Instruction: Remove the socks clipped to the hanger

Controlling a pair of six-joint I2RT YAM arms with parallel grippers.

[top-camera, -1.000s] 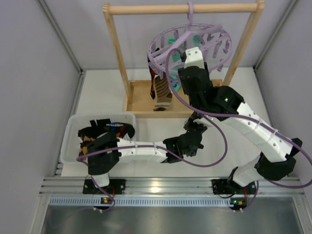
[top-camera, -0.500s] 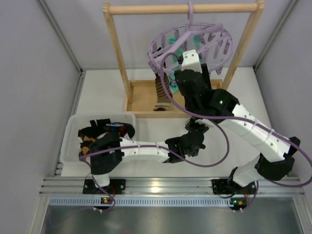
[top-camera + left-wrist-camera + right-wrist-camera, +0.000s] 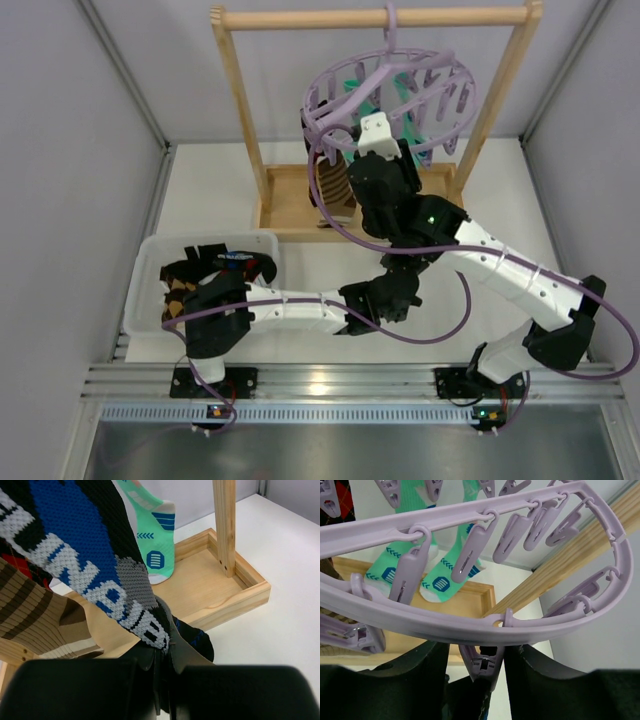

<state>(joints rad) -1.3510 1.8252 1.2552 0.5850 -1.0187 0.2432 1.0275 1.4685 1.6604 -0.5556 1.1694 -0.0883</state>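
Observation:
The lavender hanger [image 3: 440, 70] hangs tilted from the wooden rail, its ring [image 3: 470, 517] crossing the right wrist view. My right gripper [image 3: 479, 649] is up under that ring, jaws apart on either side of a clip peg [image 3: 487, 662]. The right finger touches the peg and a narrow gap shows on the left. A black sock with blue-white markings [image 3: 90, 540] stretches down to my left gripper [image 3: 167, 647], which is shut on its toe end. Mint-green socks [image 3: 440, 580], a brown-striped sock [image 3: 335, 185] and a red patterned sock [image 3: 17, 565] hang clipped.
The wooden rack frame [image 3: 370, 17] stands on a shallow wooden tray [image 3: 290, 215]. A clear bin [image 3: 150, 270] at the left holds several socks. The left gripper [image 3: 402, 268] sits low beneath the right arm. Grey walls close in both sides.
The right gripper has turned a little at the hanger's near rim, and the hanger hangs much as before. The left arm has barely moved.

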